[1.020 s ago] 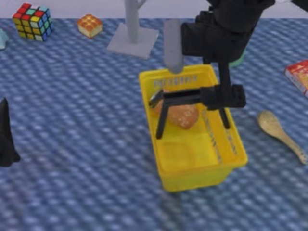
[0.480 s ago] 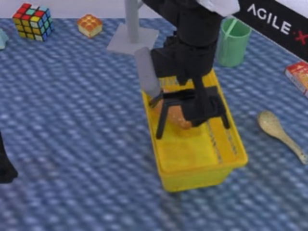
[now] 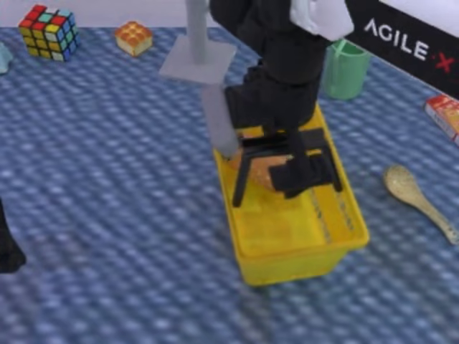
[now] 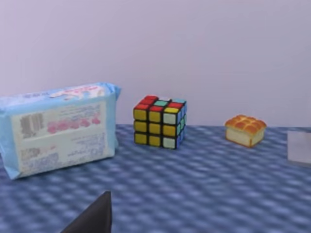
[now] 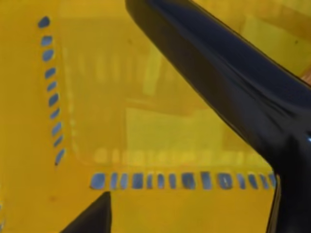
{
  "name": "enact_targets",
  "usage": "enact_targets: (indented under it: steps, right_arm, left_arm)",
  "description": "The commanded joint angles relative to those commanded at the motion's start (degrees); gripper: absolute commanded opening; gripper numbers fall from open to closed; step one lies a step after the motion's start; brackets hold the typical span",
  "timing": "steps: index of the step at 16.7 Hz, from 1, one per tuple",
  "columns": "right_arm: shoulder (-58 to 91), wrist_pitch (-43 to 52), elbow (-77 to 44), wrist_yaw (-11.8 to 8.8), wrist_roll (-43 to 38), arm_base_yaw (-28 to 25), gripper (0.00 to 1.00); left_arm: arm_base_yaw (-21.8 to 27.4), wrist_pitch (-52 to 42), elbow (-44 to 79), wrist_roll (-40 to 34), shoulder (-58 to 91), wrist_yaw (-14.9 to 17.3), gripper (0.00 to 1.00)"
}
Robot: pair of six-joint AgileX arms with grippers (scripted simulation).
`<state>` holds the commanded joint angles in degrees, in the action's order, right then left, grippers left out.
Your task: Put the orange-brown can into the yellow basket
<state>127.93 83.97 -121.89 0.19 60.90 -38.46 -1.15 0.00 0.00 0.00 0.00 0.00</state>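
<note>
The yellow basket (image 3: 337, 236) stands in the middle of the table, its black handle (image 3: 247, 154) folded across the back half. The orange-brown can (image 3: 259, 174) lies inside it under the handle, mostly hidden by my right arm. My right gripper (image 3: 300, 174) hangs over the basket's back half, open and holding nothing. Its wrist view shows the basket's slotted wall (image 5: 146, 180), the handle (image 5: 233, 82) and one fingertip (image 5: 97, 216). My left gripper (image 3: 7, 247) is parked at the table's left edge, open.
A Rubik's cube (image 3: 49, 31), a bread-like block (image 3: 134, 37) and a grey stand (image 3: 197, 57) sit at the back. A green cup (image 3: 346, 68) stands behind the basket. A wooden spoon (image 3: 416, 197) and a red box (image 3: 446, 115) lie right. A blue-white packet (image 4: 58, 126) is near the left gripper.
My right arm has swung left over the basket's back half, covering more of the can and uncovering the green cup. The left gripper has slipped slightly lower at the table's left edge.
</note>
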Motion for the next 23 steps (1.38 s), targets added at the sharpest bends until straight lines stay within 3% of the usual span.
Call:
enact_targets:
  steps: [4,17,23]
  right_arm:
    - [-0.1,-0.4,0.5,0.0,0.0,0.0,1.00]
    - [-0.1,-0.4,0.5,0.0,0.0,0.0,0.02]
    - [-0.1,-0.4,0.5,0.0,0.0,0.0,0.00]
  left_arm:
    - [0.0,0.0,0.0,0.0,0.0,0.0,1.00]
    - [0.0,0.0,0.0,0.0,0.0,0.0,1.00]
    - [0.0,0.0,0.0,0.0,0.0,0.0,1.00]
